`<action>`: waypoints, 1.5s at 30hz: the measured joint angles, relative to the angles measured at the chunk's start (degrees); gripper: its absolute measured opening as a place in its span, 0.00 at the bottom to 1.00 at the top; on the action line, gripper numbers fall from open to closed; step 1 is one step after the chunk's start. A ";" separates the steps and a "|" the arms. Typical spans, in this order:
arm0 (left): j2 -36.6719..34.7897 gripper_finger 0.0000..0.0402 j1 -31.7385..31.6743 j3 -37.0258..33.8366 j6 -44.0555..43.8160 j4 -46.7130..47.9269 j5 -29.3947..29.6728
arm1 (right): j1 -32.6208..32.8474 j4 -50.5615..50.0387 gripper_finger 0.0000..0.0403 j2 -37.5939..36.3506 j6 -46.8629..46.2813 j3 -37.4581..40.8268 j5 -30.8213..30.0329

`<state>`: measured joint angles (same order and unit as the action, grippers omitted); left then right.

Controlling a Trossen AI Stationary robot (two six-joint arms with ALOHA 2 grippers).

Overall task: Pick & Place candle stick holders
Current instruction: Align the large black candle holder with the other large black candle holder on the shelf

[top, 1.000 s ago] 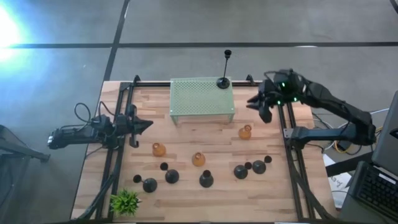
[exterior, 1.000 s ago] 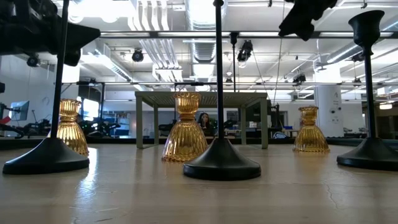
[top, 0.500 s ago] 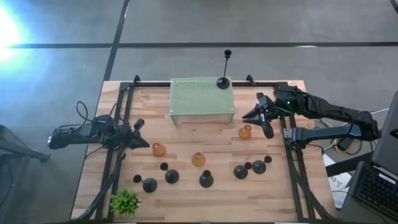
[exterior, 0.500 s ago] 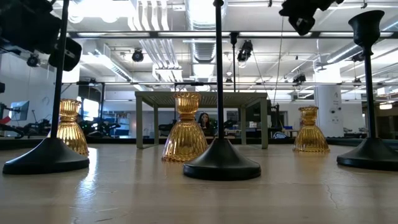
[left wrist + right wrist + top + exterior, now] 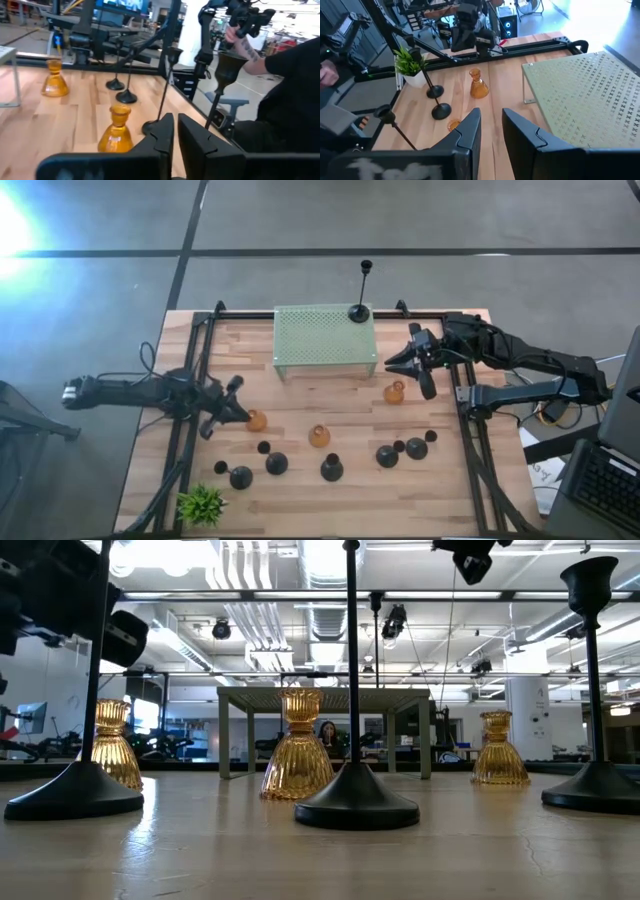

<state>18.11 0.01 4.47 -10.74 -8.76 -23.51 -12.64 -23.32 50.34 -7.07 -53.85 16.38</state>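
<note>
Candle stick holders are spread over the worktop [image 5: 300, 395]; one tall black holder [image 5: 358, 311] stands on the mint-green stand [image 5: 325, 340]. The left hand [image 5: 232, 412], fingers nearly closed and empty, sits at nine o'clock of an amber holder [image 5: 257, 420]. The right hand [image 5: 400, 363], slightly open and empty, hovers at twelve o'clock of another amber one [image 5: 394, 392].

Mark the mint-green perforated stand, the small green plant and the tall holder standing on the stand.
mint-green perforated stand [image 5: 322, 340], high view, middle of its top.
small green plant [image 5: 201, 504], high view, its leaves.
tall holder on the stand [image 5: 358, 312], high view, its round base.
</note>
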 joint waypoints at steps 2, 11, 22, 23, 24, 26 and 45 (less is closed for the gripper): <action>2.38 0.13 1.33 0.00 -0.47 -2.09 0.03 | 0.02 -0.10 0.17 -0.14 0.00 -0.06 0.00; 13.22 0.32 6.39 0.02 -3.24 -9.77 2.70 | 0.00 -0.10 0.16 -0.34 0.22 -0.15 0.00; 27.00 0.34 11.91 6.24 -0.68 -14.38 2.64 | 0.00 -0.13 0.15 -0.34 1.29 -0.15 -0.02; 28.19 0.34 12.20 7.12 -0.14 -14.40 2.61 | 0.00 -0.14 0.15 -0.34 1.27 -0.15 -0.02; 29.32 0.34 12.48 7.94 0.29 -14.46 2.60 | 0.00 -0.16 0.15 -0.34 1.25 -0.15 -0.02; 31.46 0.34 12.95 9.35 0.64 -14.56 2.62 | 0.00 -0.17 0.15 -0.34 1.23 -0.15 -0.02; 39.12 0.34 15.93 15.15 2.00 -14.47 1.51 | 0.00 -0.43 0.14 -0.39 1.25 -0.15 0.00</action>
<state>57.23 15.94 19.62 -8.74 -23.23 -22.00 -12.64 -23.76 49.95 -5.82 -54.00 16.38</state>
